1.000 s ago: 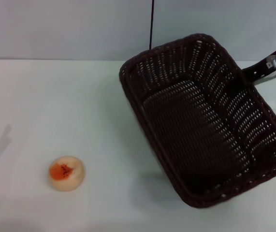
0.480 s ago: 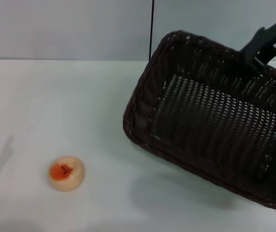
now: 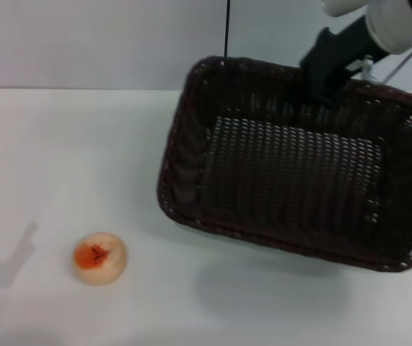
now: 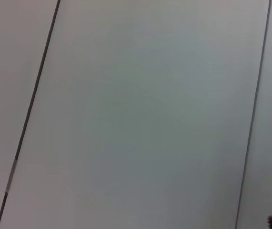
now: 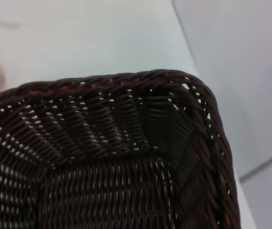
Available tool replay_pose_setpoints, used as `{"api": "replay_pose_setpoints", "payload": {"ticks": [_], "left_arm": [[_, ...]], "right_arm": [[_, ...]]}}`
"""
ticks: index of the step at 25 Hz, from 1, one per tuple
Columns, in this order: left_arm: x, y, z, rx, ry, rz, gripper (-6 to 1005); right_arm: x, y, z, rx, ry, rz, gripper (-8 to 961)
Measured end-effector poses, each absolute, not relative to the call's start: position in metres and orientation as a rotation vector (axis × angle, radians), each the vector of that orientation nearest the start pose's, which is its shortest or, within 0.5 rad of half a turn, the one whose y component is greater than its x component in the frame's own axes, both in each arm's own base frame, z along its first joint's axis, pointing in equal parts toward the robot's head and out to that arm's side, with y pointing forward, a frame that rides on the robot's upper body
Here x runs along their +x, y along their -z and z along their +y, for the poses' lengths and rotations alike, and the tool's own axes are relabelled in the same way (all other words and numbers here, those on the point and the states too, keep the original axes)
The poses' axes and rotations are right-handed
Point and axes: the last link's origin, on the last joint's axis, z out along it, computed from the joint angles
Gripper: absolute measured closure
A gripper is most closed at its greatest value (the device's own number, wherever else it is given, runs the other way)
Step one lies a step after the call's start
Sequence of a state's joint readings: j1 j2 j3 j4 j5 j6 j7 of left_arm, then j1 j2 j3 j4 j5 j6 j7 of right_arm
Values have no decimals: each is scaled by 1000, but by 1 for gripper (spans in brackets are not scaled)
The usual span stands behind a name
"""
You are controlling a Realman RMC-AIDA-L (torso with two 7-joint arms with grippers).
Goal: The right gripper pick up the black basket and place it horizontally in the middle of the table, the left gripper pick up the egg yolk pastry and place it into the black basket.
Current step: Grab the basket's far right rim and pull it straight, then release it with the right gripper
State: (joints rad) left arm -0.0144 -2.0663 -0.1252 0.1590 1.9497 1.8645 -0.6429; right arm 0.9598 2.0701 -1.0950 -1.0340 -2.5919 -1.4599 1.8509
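Black basket (image 3: 299, 191): held above the tabletop (image 3: 83, 144), its shadow beneath it, long side nearly crosswise, presumably for a horizontal set-down mid-tabletop. Right pincer (image 3: 326, 79): clamped on the basket's far rim; its fingertips are hidden behind the weave. Egg yolk pastry (image 3: 99, 258): resting on the tabletop, well apart, to the basket's left. Left pincer: open.
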Motion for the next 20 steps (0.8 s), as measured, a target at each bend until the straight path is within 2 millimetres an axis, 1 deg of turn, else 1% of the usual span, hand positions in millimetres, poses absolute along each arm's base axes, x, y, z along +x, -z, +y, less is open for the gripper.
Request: {"api": "replay_pose_setpoints", "payload": {"ticks": [3,4,6,9,10,13,20], "left_arm": [[-373,-28,133,-1715,1031,-619,162],[-372,-27,132,-1715,1036,-623,162],[-371,-25,132,-1718,1043,-627,162],[-371,-25,132,-1718,1043,-627,162],[-370,-25,133,-1718,1048,-627,163],[-369,-24,136,-1718,1060,-626,163],[-367,-24,143,-1727,1066,-616,163]], "right_arm": [[106,4,429,-2848,289,-31,782],[106,4,429,-2848,289,-31,778],[104,10,428,-2872,262,-58,772],[105,27,420,-2926,315,-108,762],[105,27,420,-2926,315,-108,759],[111,41,414,-2949,363,-138,749],[115,52,410,-2947,397,-188,725]]}}
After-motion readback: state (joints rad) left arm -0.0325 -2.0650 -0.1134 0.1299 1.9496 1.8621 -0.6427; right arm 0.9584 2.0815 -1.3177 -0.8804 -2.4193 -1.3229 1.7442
